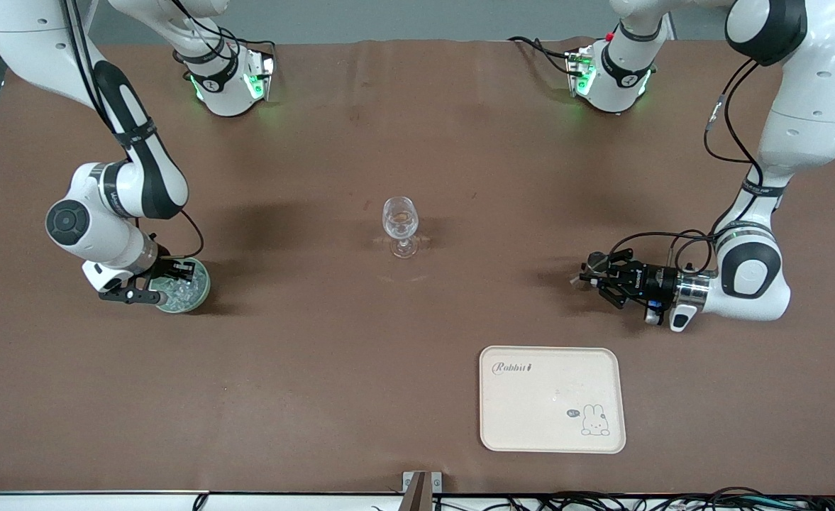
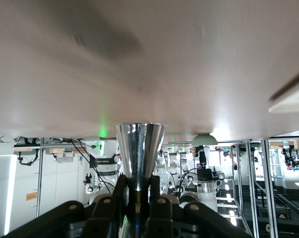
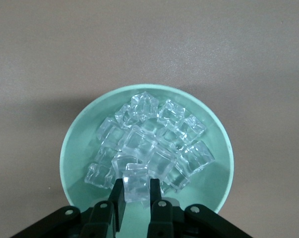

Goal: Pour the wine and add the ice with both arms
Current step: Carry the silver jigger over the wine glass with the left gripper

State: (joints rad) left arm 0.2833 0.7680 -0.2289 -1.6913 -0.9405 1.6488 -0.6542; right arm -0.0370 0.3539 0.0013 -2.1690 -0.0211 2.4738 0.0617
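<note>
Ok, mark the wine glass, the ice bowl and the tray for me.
wine glass [image 1: 400,217]: front view, on its clear bowl.
pale green bowl [image 3: 216,130]: right wrist view, on its inner wall near the rim.
tray [image 1: 531,419]: front view, on its bare cream surface.

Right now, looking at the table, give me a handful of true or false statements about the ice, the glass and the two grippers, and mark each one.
1. The right gripper is shut on an ice cube over the green bowl. True.
2. The wine glass stands on the tray. False: it stands on the bare table, farther from the front camera than the tray.
3. The left gripper holds a shiny metal cone-shaped cup. True.
4. The green bowl holds only one piece of ice. False: a heap of ice fills it.
5. The tray lies toward the right arm's end of the table. False: it lies toward the left arm's end.
</note>
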